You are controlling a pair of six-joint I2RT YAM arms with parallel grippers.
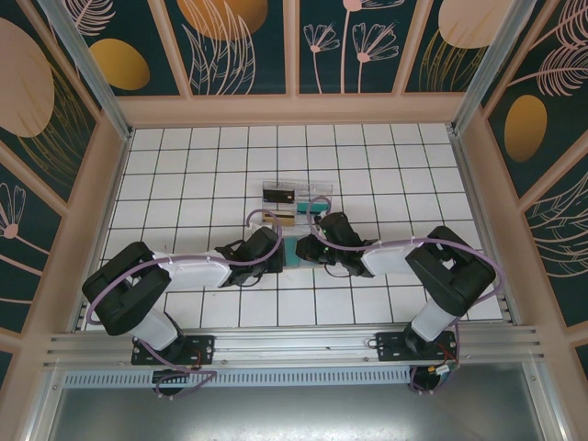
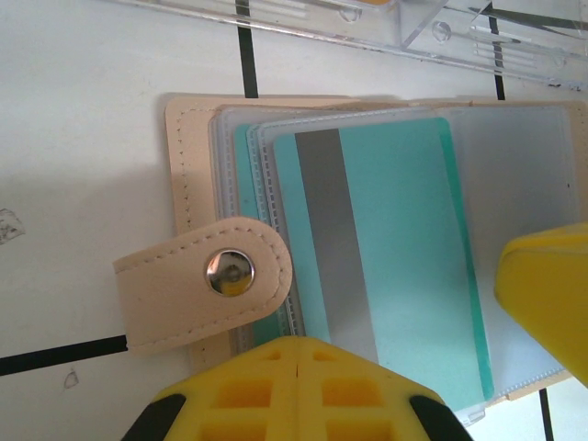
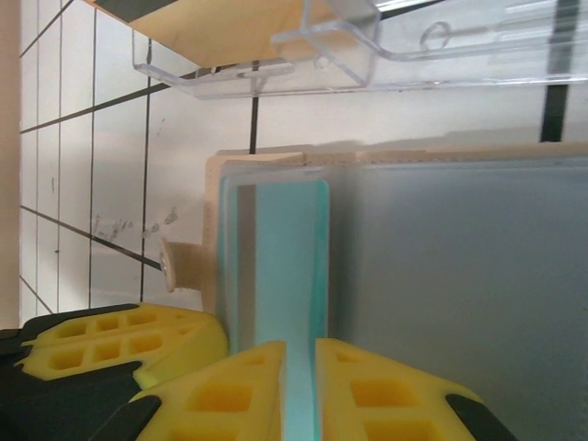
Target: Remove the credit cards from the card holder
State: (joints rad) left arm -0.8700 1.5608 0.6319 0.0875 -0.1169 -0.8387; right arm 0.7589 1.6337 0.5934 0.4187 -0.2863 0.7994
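The card holder (image 2: 193,138) lies open on the tiles, tan outside, with frosted clear sleeves and a snap strap (image 2: 197,289) folded over its left side. A teal credit card (image 2: 395,257) with a grey stripe sits almost wholly in a sleeve. My left gripper (image 2: 303,342) is shut, its tips at the holder's left side. My right gripper (image 3: 299,354) is closed to a narrow gap with the teal card's (image 3: 289,257) edge in it. From above, the left gripper (image 1: 280,243) and the right gripper (image 1: 308,246) meet over the holder (image 1: 296,248).
A clear plastic compartment tray (image 1: 294,197) stands just beyond the holder, close to both grippers; its wall (image 2: 413,28) runs along the top of the left wrist view. White tiled floor spreads all round, with pink walls at the sides.
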